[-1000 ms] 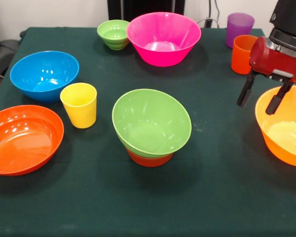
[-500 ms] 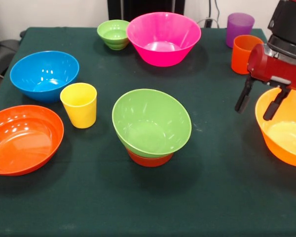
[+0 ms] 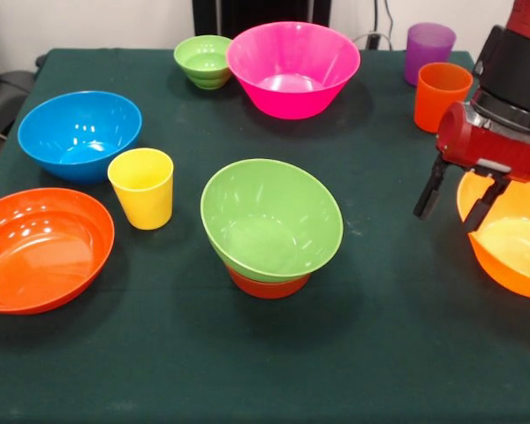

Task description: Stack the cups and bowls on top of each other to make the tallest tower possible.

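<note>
Tower [image 3: 269, 231] barely begun: a medium green bowl [image 3: 272, 219] is seated, slightly tilted, on a small red-orange bowl [image 3: 267, 284] near the middle of the table [image 3: 380, 336]. Only two pieces are stacked; everything else is left loose.

Still unstacked: blue bowl [image 3: 79, 134] and shallow orange bowl [image 3: 42, 249] along the left edge, yellow cup [image 3: 142, 186] just beside the blue bowl, small ribbed green bowl [image 3: 203, 60] and large pink bowl [image 3: 292, 67] at the far edge, purple cup [image 3: 428, 49] and orange cup [image 3: 441, 94] at the far right corner, large yellow-orange bowl [image 3: 511, 238] at the right edge.

Gripper [image 3: 451, 201] is seen spread and empty, fingers straddling or just beside the near rim of the yellow-orange bowl; contact cannot be told. This bowl is judged the next piece.

All pieces are glossy smooth plastic, round, thin-walled; the cups are tapered. The table is covered in matte dark green cloth.
</note>
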